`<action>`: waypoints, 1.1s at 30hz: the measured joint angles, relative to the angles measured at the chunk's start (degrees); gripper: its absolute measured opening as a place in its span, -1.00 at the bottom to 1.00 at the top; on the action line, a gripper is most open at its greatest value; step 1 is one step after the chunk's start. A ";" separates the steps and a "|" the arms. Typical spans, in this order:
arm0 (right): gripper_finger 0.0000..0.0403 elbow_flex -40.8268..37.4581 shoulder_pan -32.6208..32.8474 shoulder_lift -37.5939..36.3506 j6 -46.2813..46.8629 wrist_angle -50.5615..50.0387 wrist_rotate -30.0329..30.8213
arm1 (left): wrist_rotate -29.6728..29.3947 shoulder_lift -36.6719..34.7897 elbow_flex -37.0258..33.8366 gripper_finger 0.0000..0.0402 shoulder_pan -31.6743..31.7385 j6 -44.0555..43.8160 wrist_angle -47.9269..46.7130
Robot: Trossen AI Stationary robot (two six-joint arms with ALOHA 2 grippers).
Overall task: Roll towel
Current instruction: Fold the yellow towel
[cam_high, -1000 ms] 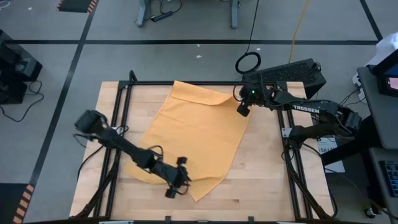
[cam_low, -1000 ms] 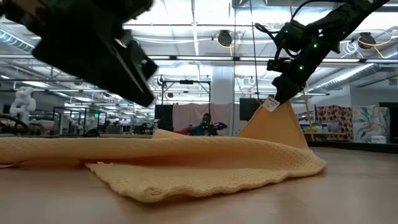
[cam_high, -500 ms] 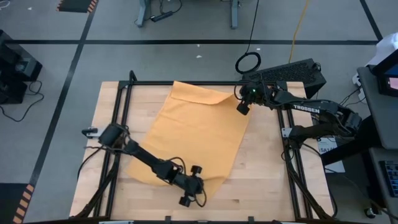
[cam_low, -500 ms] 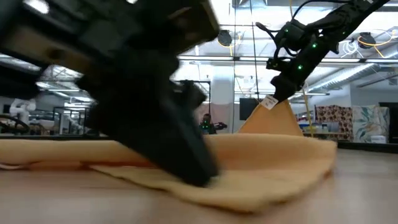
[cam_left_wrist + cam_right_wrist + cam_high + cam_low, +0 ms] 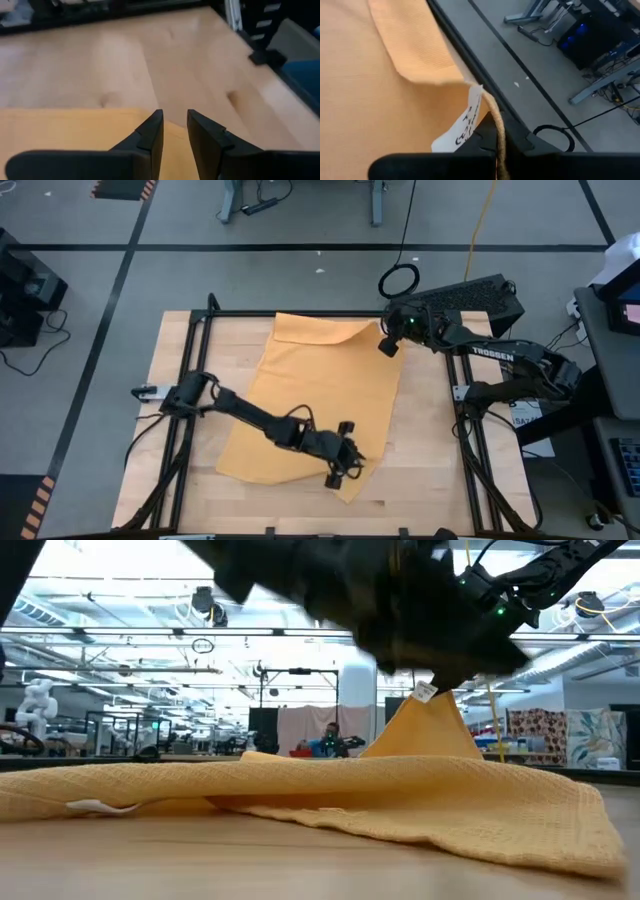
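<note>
The mustard-yellow towel [image 5: 320, 400] lies spread on the wooden table, with its far right corner raised into a peak [image 5: 425, 730]. My right gripper [image 5: 386, 346] is shut on that corner, beside the white tag [image 5: 465, 125]. My left gripper [image 5: 347, 470] hovers over the towel's near right corner [image 5: 165, 122]. Its fingers [image 5: 155, 127] stand a little apart with nothing between them. In the low view the left arm's dark mass [image 5: 430, 620] hangs above the cloth. My right gripper pinches the towel's far right corner [image 5: 496, 131] between its two fingers, right next to the white tag. The fingers slant down from the table's right. The corner is lifted clear, and the cloth slopes down from it to the rest lying flat.
Black frame rails [image 5: 192, 380] [image 5: 462, 430] run along both sides of the table. A black box [image 5: 470, 295] and a cable loop [image 5: 400, 280] sit past the far right corner. Bare wood [image 5: 190, 60] shows beyond the towel's near right corner.
My left gripper has swept along the towel's near edge from the near left toward the table's right, ending a little higher. The near part of the towel, bunched in a fold before, now lies spread out farther to the right. The far corner stays lifted.
</note>
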 joint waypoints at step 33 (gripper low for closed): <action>-1.00 0.00 -1.01 0.02 8.75 -2.45 -7.57 | 2.98 16.88 14.65 -0.54 -3.66 2.24 -5.79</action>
